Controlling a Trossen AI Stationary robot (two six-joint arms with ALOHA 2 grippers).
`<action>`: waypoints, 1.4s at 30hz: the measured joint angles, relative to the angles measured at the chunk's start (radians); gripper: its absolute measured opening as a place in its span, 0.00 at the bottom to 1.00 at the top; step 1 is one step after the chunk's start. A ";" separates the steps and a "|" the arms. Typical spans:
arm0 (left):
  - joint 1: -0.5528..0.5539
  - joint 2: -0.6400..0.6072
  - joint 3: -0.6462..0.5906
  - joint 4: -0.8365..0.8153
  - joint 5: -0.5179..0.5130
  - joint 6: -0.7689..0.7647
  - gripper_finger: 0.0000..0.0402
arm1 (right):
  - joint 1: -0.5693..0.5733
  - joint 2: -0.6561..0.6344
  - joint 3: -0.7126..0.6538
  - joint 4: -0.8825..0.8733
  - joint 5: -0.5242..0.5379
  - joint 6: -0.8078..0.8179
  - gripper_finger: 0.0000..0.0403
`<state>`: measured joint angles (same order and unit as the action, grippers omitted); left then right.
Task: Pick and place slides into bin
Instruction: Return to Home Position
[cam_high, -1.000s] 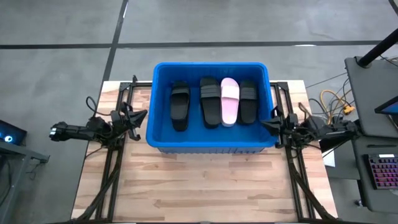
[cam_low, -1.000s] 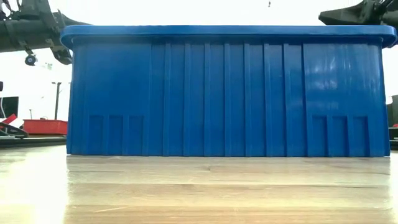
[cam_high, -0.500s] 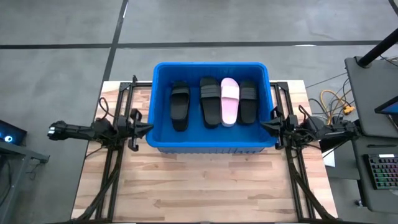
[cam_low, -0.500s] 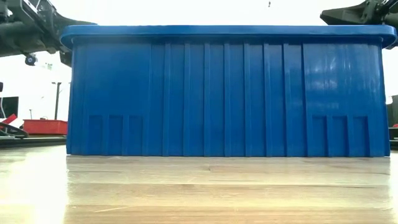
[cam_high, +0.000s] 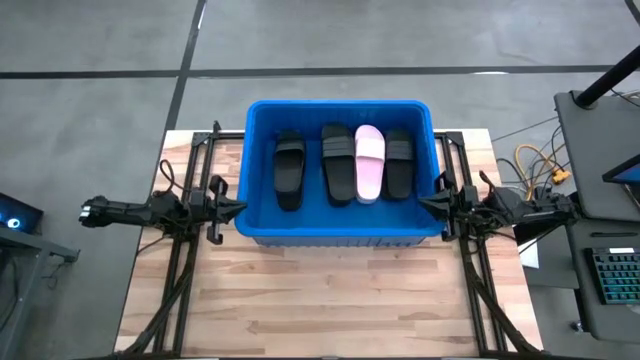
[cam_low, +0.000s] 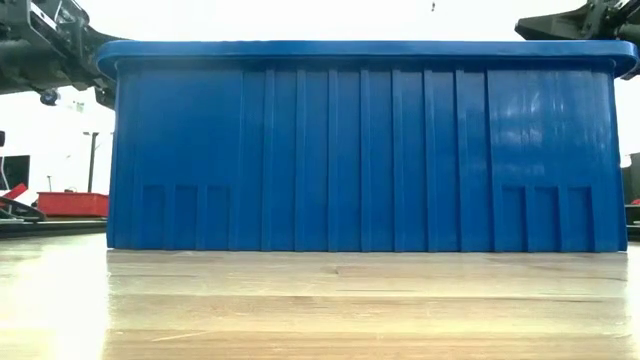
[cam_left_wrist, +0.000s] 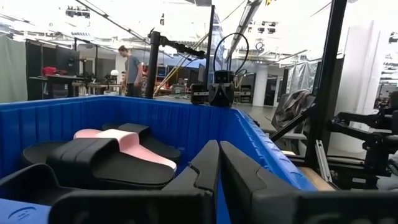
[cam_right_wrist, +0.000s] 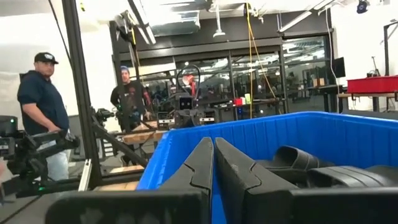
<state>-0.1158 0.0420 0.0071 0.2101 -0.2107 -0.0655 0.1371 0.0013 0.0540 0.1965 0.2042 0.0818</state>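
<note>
Since four slides (cam_high: 338, 165) lie side by side inside the bin (cam_high: 340, 236), long axes front to back, apparently none awaits picking. The left gripper (cam_high: 236, 207) and right gripper (cam_high: 424, 202), both pressed together and empty, flank opposite walls, the right one's tips reaching over the bin.

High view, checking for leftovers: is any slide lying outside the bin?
No, all four visible slides lie inside the blue bin.

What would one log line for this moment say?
bin: three black slides, one pink slide inside | left tool: shut, outside bin's left wall | right tool: shut, tips over right wall
</note>
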 joint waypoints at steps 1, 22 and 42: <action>0.000 -0.003 0.000 0.001 0.000 0.000 0.00 | 0.000 0.000 0.000 0.004 0.001 0.000 0.02; 0.000 -0.002 0.000 0.016 -0.002 -0.003 0.00 | 0.000 0.002 -0.005 0.041 0.005 -0.153 0.02; 0.000 -0.004 0.000 0.017 -0.003 -0.002 0.00 | 0.000 0.002 -0.005 0.044 0.006 -0.135 0.02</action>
<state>-0.1158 0.0384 0.0071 0.2272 -0.2134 -0.0673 0.1375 0.0035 0.0490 0.2406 0.2100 -0.0536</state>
